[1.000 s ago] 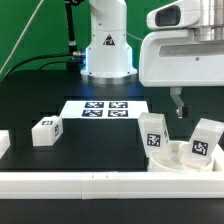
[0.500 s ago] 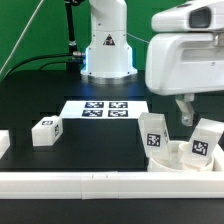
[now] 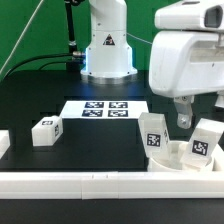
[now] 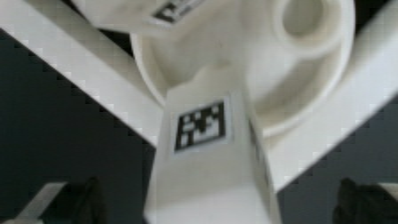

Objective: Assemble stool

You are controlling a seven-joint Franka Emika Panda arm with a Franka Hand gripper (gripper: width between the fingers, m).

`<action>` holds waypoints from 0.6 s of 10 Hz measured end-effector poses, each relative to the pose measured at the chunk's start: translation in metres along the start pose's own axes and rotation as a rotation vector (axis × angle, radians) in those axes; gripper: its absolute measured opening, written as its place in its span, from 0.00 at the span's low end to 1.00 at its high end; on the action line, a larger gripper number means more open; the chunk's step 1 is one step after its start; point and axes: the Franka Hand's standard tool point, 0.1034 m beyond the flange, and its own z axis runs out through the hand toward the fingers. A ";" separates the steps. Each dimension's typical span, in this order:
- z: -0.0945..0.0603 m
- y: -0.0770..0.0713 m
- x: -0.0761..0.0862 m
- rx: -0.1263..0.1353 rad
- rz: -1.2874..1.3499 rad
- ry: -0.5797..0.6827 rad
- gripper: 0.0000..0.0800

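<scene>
Lowered and turned since a second earlier: my gripper (image 3: 183, 118), fingers spread wide and pinching nothing, hung just above the white plastic round notched seat disc (image 3: 178, 158), which sat just beside the long white rail (image 3: 90, 181) at the exterior view's right. Item for the coming move, by my judgement: one white blocky tagged upright leg (image 4: 201, 130) on that disc, long axis pointing up at my wrist, directly below, between both fingers (image 4: 71, 203) and touching neither. One loose leg (image 3: 45, 131) lay well apart, at the exterior view's left.
</scene>
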 end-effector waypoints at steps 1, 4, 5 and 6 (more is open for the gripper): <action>0.002 0.001 0.001 0.009 -0.039 -0.041 0.81; 0.008 -0.003 0.006 0.012 -0.039 -0.050 0.81; 0.008 -0.002 0.005 0.011 -0.011 -0.050 0.81; 0.009 -0.002 0.005 0.011 -0.010 -0.051 0.66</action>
